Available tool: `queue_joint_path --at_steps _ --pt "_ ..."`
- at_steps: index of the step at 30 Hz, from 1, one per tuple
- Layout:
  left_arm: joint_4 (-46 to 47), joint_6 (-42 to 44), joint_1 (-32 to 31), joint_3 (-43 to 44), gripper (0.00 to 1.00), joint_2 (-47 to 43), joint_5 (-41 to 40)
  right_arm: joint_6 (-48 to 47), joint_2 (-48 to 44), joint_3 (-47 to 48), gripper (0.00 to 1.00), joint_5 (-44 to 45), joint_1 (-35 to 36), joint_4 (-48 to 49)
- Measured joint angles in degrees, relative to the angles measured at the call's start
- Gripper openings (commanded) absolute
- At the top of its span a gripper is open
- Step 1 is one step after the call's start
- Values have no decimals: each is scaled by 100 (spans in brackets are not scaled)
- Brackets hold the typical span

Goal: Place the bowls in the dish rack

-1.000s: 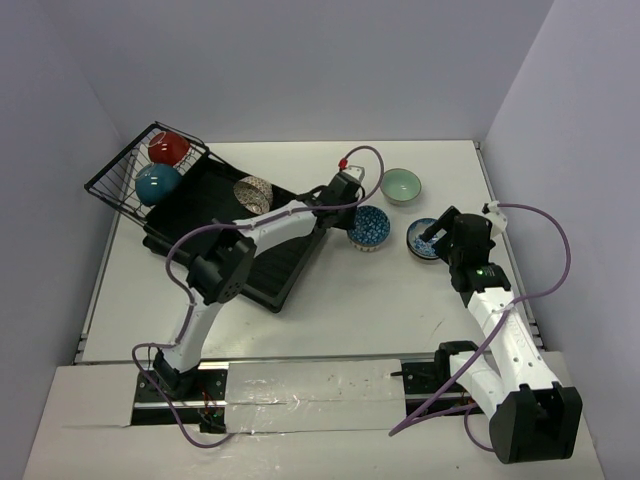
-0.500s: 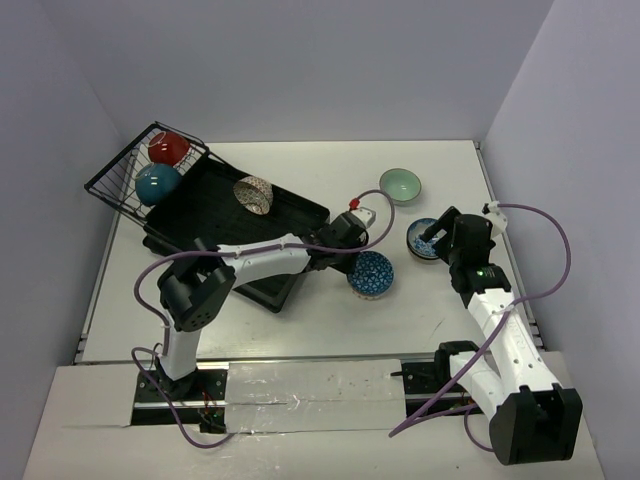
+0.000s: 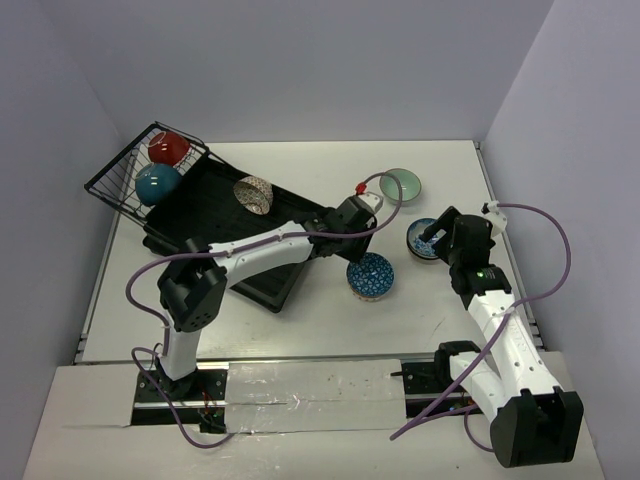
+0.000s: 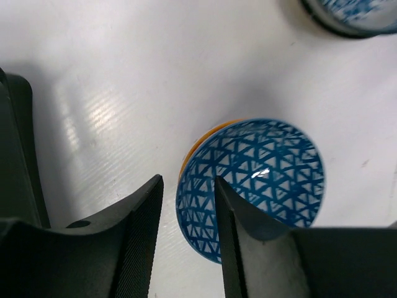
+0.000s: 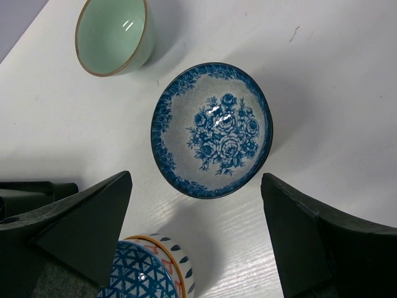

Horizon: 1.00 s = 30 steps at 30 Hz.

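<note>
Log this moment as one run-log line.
left claw: open over lattice bowl | right claw: open over floral bowl | mint bowl: on table | dish rack: red bowl, teal bowl, patterned bowl

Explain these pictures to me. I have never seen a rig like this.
Two robot arms, the left arm and the right arm, are bolted at the near edge of a white table. The wide picture looks down from above and behind them; the other two come from cameras on each wrist. The left gripper stands open above a blue lattice bowl; the right gripper, wide open, hangs over a blue floral bowl. Neither holds anything. A mint bowl sits nearby. The black dish rack holds a red bowl, a teal bowl and a patterned bowl.
</note>
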Motion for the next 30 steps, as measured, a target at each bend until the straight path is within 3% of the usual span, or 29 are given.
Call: queue_joint_path --at_steps 13,30 --pt "-719 -9 -24 638 39 470 -149 -39 -13 0 92 0 24 2" --pt "-894 68 -85 789 7 664 -79 -39 -17 0 92 4 35 2"
